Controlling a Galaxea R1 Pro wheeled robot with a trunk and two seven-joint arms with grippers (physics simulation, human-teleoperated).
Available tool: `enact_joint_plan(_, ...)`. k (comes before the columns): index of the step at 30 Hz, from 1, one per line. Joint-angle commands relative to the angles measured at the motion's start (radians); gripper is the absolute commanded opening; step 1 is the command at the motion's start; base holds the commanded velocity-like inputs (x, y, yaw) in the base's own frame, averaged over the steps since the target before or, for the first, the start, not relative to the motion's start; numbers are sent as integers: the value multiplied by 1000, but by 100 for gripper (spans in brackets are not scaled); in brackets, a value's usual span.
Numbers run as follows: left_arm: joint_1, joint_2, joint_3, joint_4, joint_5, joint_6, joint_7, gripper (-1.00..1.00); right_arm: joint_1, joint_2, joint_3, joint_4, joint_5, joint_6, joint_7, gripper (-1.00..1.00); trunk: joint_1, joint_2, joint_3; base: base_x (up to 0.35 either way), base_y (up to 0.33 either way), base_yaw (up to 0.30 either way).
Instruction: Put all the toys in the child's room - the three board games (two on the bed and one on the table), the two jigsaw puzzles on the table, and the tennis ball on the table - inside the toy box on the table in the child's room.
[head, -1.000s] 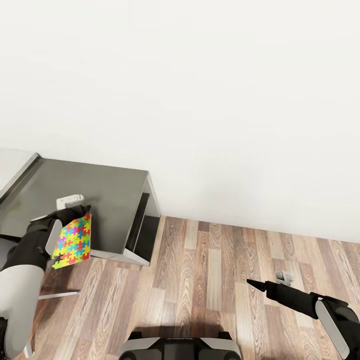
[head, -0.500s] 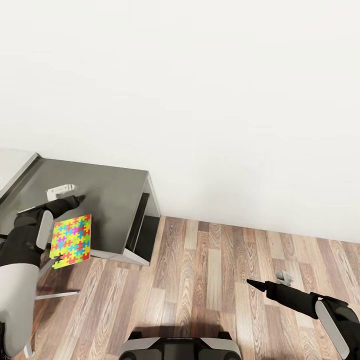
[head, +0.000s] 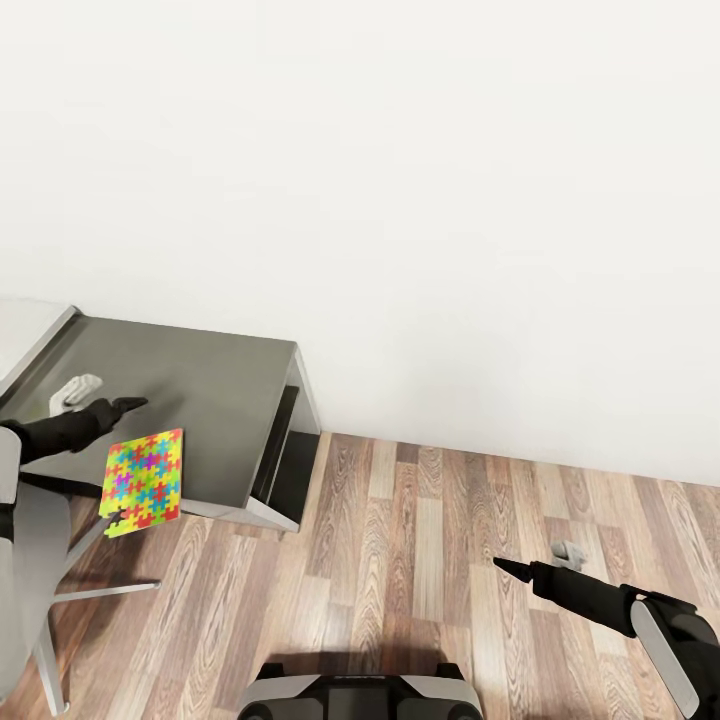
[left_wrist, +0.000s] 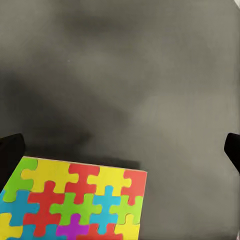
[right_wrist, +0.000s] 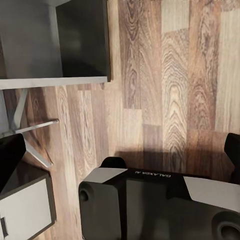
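Note:
One jigsaw puzzle (head: 142, 482), a flat slab of bright interlocking pieces, lies on the dark grey cabinet part of the table (head: 215, 395), at its front edge, with its near end poking past the edge. My left gripper (head: 125, 405) hovers just behind it, open and empty. The left wrist view shows the jigsaw puzzle (left_wrist: 75, 202) below the left gripper (left_wrist: 120, 150), whose fingertips (left_wrist: 10, 152) stand wide apart. My right gripper (head: 510, 568) hangs open over the wood floor, far to the right. The right wrist view has the right gripper (right_wrist: 120, 155) holding nothing.
The pale desk top (head: 25, 330) joins the cabinet at the far left. The cabinet's open side shelf (head: 285, 440) faces the wood floor (head: 450, 540). A white metal leg (head: 95, 590) stands by my left arm. My base (head: 360, 695) is at the lower edge.
My left gripper let go of the jigsaw puzzle, which now rests on the cabinet's front edge, and drew back up and to the left. The right arm has not moved.

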Motion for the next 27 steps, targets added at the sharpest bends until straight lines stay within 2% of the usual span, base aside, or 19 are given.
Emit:
enact_joint_plan(1, 4, 15, 8, -1, 0, 18, -59, 100, 0, 0, -1, -1, -4, 7, 1, 100, 1, -2, -1, 0, 0, 0)
enact_joint_plan(2, 7, 27, 13, -2, 5, 29, -100, 100, 0, 0, -1, -1, -4, 7, 2, 100, 1, -2, -1, 0, 0, 0)
enact_joint_plan(3, 95, 78, 19, -7, 9, 44, -428, 100, 0, 1, -3, -5, -9, 8, 6, 100, 1, -2, -1, 0, 0, 0)
enact_joint_plan(4, 161, 113, 23, -10, 11, 54, -657, 100, 0, 2, -4, -8, -13, 9, 8, 100, 1, -2, -1, 0, 0, 0)
enact_joint_plan(5, 188, 126, 24, -12, 12, 57, -744, 100, 0, 2, -5, -9, -15, 10, 8, 100, 1, -2, -1, 0, 0, 0)
enact_joint_plan(6, 232, 144, 26, -16, 13, 61, -881, 100, 0, 2, -6, -11, -17, 11, 9, 100, 1, -2, -1, 0, 0, 0)
enact_joint_plan(7, 251, 151, 27, -19, 13, 62, -935, 100, 0, 2, -6, -12, -18, 11, 10, 100, 1, -2, -1, 0, 0, 0)
enact_joint_plan(9, 315, 164, 30, -44, 14, 62, -1091, 100, 0, 3, -8, -14, -21, 14, 11, 100, 1, -2, -1, 0, 0, 0)
enact_joint_plan(12, 388, 169, 33, -103, 15, 62, -1196, 100, 0, 3, -10, -15, -23, 14, 11, 100, 1, -2, -1, 0, 0, 0)
enact_joint_plan(17, 443, 168, 36, -206, 18, 62, -1202, 100, 0, 7, -11, -17, -30, 14, 12, 100, 1, -2, -1, 0, 0, 0)
enact_joint_plan(27, 452, 163, 34, -229, 17, 62, -1202, 100, 0, 28, -11, -17, -40, 14, 11, 100, 1, -2, -1, 0, 0, 0)
